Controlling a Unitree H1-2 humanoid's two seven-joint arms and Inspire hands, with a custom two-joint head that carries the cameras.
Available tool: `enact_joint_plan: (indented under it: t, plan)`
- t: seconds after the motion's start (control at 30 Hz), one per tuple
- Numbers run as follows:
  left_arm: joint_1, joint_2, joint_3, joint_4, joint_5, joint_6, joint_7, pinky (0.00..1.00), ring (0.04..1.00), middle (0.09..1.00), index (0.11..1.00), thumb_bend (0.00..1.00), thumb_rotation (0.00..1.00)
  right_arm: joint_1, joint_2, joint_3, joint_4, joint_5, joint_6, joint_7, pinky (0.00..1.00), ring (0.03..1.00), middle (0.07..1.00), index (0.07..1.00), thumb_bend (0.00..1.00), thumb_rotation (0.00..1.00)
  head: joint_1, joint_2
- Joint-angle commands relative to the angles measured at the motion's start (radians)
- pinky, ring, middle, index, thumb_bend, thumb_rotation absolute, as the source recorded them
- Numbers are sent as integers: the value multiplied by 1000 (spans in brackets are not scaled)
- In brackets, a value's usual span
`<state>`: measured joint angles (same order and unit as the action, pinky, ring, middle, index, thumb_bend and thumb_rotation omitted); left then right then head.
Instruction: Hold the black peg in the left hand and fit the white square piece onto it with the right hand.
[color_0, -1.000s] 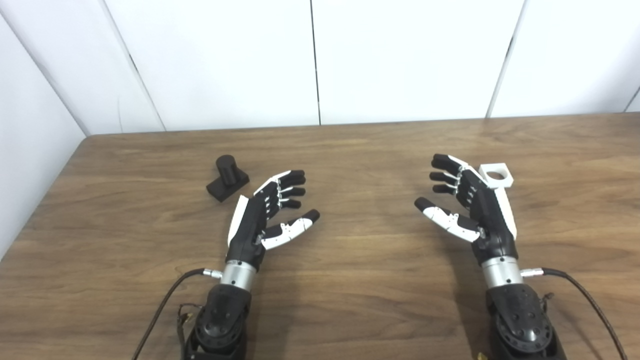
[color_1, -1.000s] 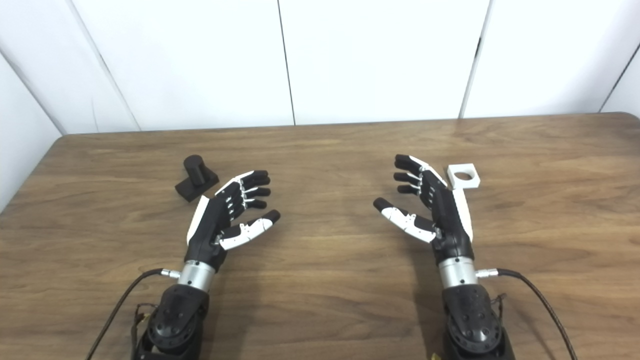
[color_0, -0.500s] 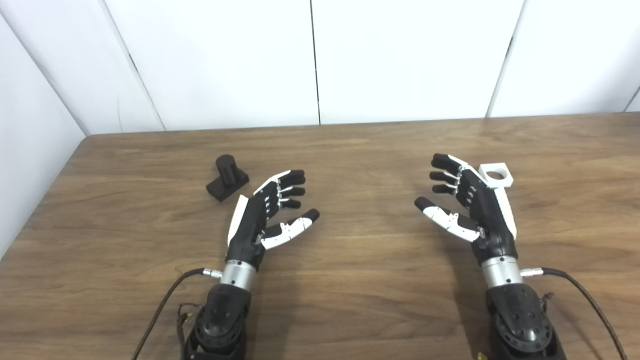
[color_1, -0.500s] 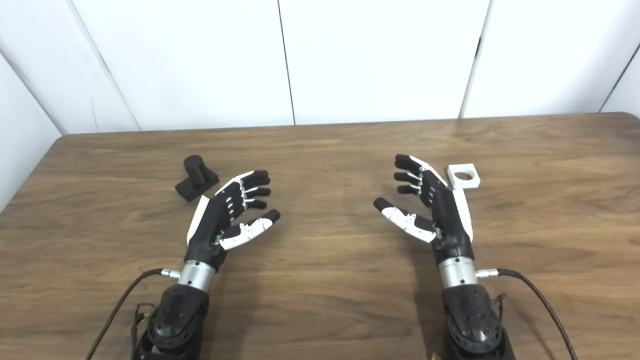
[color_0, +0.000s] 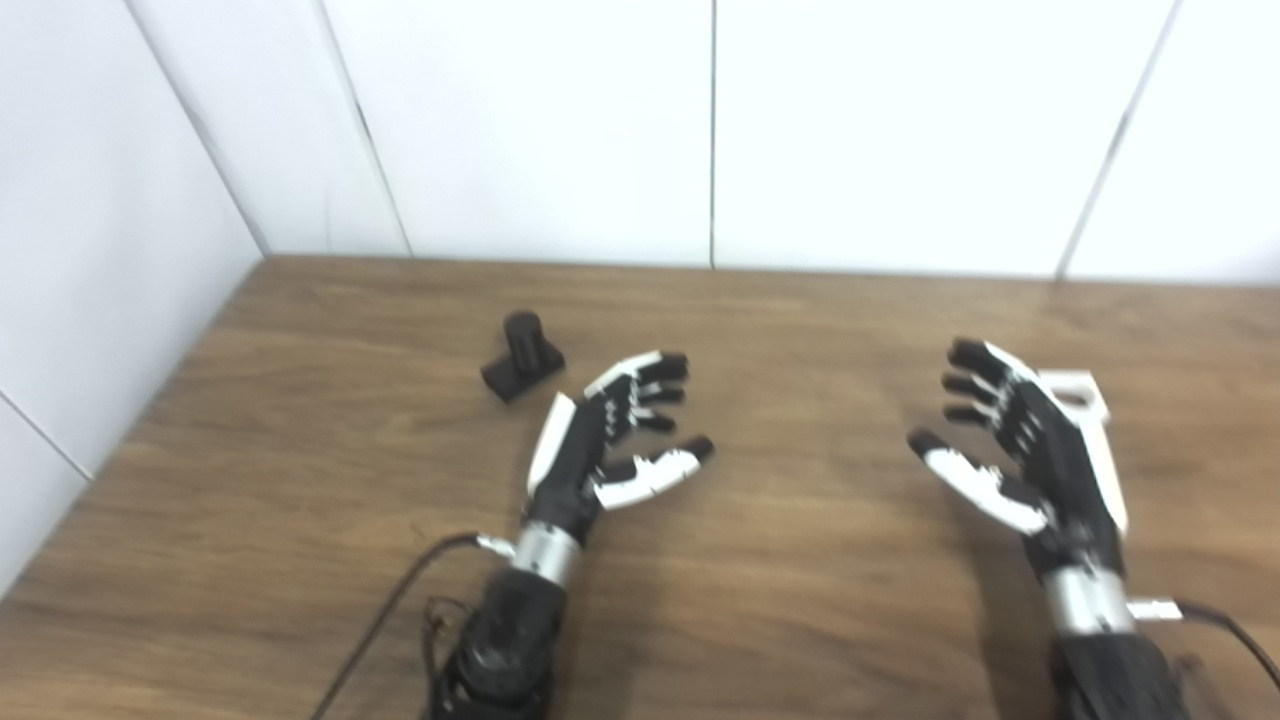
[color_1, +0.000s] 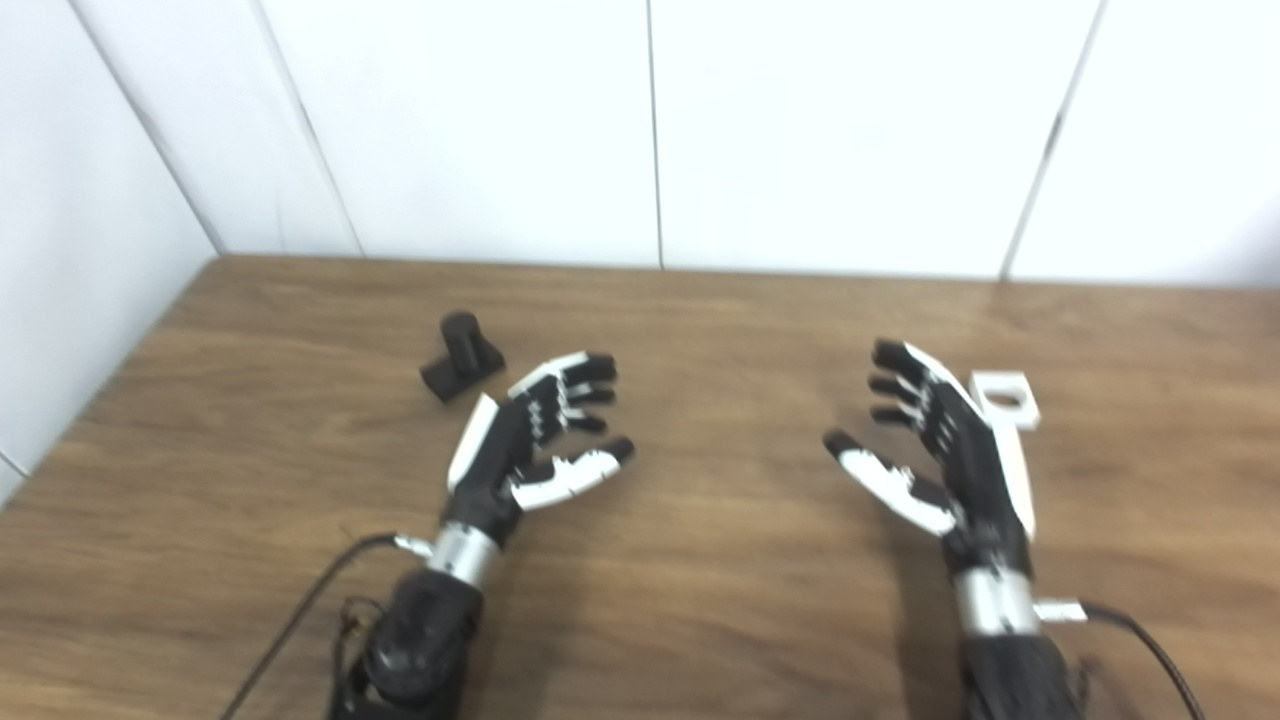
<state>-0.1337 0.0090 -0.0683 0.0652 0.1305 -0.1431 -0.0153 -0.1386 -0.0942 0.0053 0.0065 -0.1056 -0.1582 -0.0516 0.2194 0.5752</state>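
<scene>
Black peg (color_0: 522, 354) stands on the bench (color_0: 800, 600) in the upper left-centre of the frame, just to the left of our left hand (color_0: 610, 440) and not touching it. The white square piece (color_1: 1004, 397) sits at right-centre, just behind our right hand (color_1: 945, 450), which partly covers it in the left eye view.

What has changed since half a second ago is the whole picture, not the things in it: everything has slid to the right together, more of the wall at the left shows, and the frame is a little blurred. We read that as our head turning, so neither hand nor either part has moved on the bench. Relative to each other the hands sit as before, palms turned inward, fingers spread apart and holding nothing.

For the task this means no step is done yet: the peg is not grasped and the white piece is not picked up. We judge the shifted gaze brings the peg nearer the middle of the view, which would suit a reach by the left hand up and to the left. The peg stands upright on a blocky base.
</scene>
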Motion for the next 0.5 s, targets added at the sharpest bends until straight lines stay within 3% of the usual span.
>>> enact_joint_plan:
  t: [0.0, 0.23, 0.47]
  plan:
    - [-46, 5, -2, -11, 13, -46, 9, 663, 760, 786, 756, 587, 104, -24, -23, -10, 6, -7, -56, 3, 663, 759, 813, 794, 713, 207, -1, 1]
    - [-55, 15, 9, -40, 61, -28, 41, 650, 752, 775, 741, 612, 131, -29, -19, -13, 0, -6, -45, 5, 690, 759, 813, 791, 720, 204, -3, -2]
    - [-84, 62, 25, -79, 208, 19, 99, 627, 731, 760, 725, 605, 171, -32, -18, -20, -11, -19, -33, 0, 672, 754, 803, 784, 716, 184, -4, -3]
